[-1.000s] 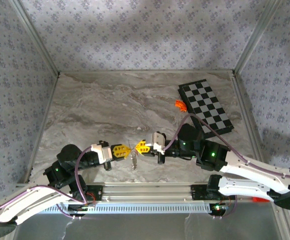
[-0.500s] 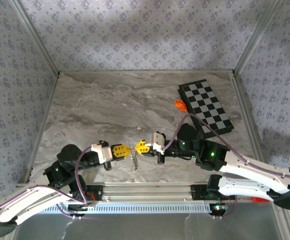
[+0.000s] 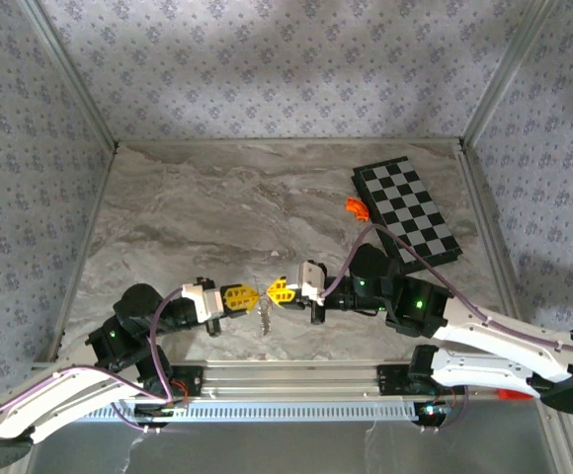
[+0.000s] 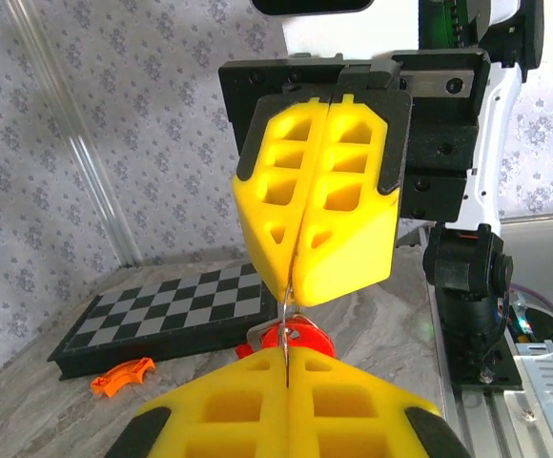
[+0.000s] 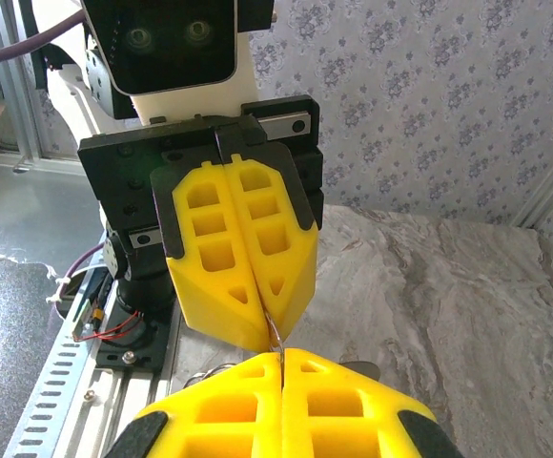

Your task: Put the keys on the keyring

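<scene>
My left gripper (image 3: 250,295) and right gripper (image 3: 273,292) meet tip to tip above the table's near edge. Both are shut on the keyring (image 4: 285,320), a thin silvery wire loop that runs from the seam of one pair of yellow fingers into the other. In the right wrist view the keyring (image 5: 276,333) shows as a short wire between the tips of the right gripper (image 5: 282,355) and the left one's fingers. Below the left gripper (image 4: 287,355) hang the keys (image 4: 304,336), one red-headed and one silver; from above the keys (image 3: 264,314) dangle just under the tips.
A black-and-white checkerboard (image 3: 405,209) lies at the back right with an orange curved piece (image 3: 356,206) by its left edge. The aluminium rail (image 3: 296,375) runs along the near edge under both arms. Bare marble spreads to the left and back.
The hanging keys have swung a little under the tips. Both grippers stay shut tip to tip.
</scene>
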{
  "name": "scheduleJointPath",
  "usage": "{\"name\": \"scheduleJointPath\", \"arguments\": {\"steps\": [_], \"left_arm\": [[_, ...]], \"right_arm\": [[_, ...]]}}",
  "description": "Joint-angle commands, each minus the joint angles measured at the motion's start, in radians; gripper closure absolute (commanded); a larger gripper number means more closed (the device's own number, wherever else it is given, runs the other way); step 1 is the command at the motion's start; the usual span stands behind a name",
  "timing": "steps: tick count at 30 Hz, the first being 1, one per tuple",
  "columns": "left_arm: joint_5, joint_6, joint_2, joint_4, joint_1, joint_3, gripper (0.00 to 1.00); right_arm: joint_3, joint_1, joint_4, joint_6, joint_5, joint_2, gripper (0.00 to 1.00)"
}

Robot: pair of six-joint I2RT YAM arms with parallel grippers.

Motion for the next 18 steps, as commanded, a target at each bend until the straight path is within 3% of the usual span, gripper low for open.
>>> {"name": "scheduleJointPath", "arguments": {"steps": [1,18], "left_arm": [[0.045,0.013,0.008,0.051,-0.007,0.052,1.0],[0.044,0.013,0.013,0.048,-0.007,0.049,1.0]], "right_arm": [[-0.002,-0.003,0.016,-0.02,-0.015,0.015,1.0],[-0.019,-0.003,0.028,-0.026,-0.037,0.002,1.0]]}}
